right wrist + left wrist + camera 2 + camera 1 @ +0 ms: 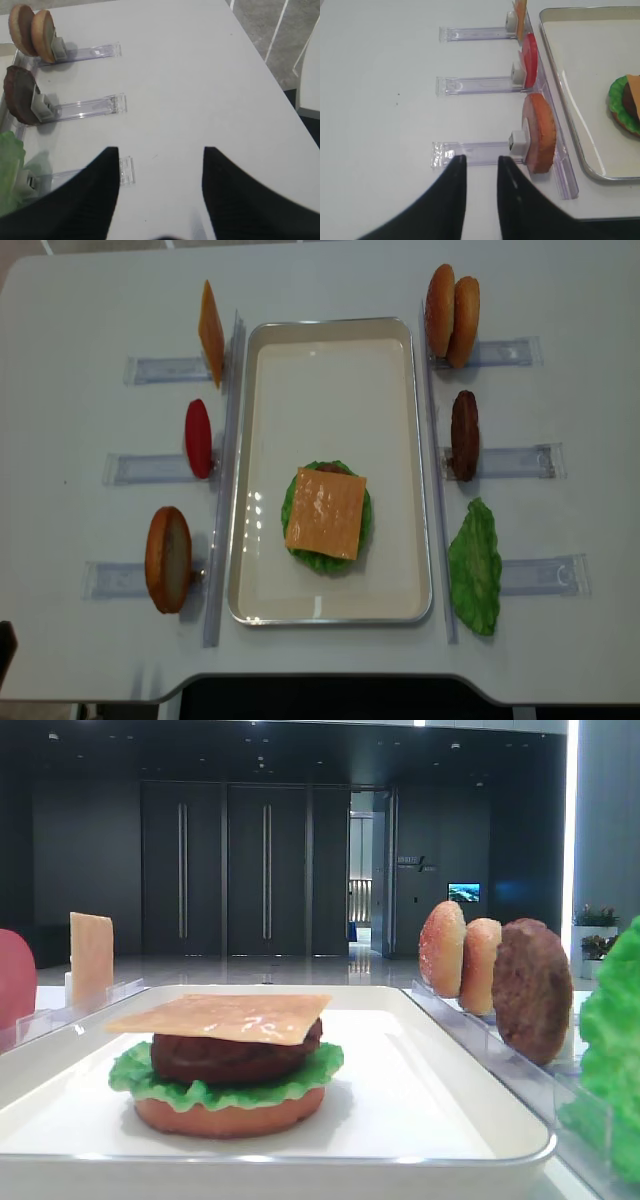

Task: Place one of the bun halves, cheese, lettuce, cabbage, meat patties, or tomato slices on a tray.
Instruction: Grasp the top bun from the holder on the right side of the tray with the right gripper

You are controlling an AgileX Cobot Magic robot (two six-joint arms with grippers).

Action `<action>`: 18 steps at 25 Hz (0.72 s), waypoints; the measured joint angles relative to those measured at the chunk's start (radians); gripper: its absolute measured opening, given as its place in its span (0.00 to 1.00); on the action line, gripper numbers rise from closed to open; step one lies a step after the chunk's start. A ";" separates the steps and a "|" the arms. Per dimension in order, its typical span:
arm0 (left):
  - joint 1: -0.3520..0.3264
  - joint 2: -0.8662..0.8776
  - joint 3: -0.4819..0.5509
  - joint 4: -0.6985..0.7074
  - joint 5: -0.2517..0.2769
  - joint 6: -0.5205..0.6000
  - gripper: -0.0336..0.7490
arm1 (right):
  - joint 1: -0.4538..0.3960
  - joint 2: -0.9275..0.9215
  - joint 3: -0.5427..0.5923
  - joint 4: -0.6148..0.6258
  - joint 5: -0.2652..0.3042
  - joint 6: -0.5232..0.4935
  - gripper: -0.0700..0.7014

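Sitting toward the near end of the tray (330, 340), a partial burger: orange-brown bun base (228, 1115) at bottom, then a ruffled lettuce (135, 1075) layer, a meat patty (220, 1058), and a square cheese slice (326, 512) on top, its corners overhanging. Tray lies at the middle of the table (560, 290), long axis running away from the near edge. Clear holders flank it. Along the tray's left rim, far to near: upright spare cheese slice (211, 332), tomato slice (198, 437), bun half (167, 559) standing on edge. Along the right rim, far to near: two bun halves (451, 307) upright and touching, spare meat patty (464, 435), spare lettuce leaf (475, 566). Left gripper (481, 170) hovers at the table's near left corner, jaws a narrow gap apart, nothing between them, well away from the standing bun half. Right gripper (161, 165) hangs well away from the lettuce holder, jaws spread wide, holding nothing.
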 joint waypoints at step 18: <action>0.000 0.000 0.000 0.000 0.000 0.000 0.08 | 0.000 0.000 0.000 0.000 -0.001 0.000 0.56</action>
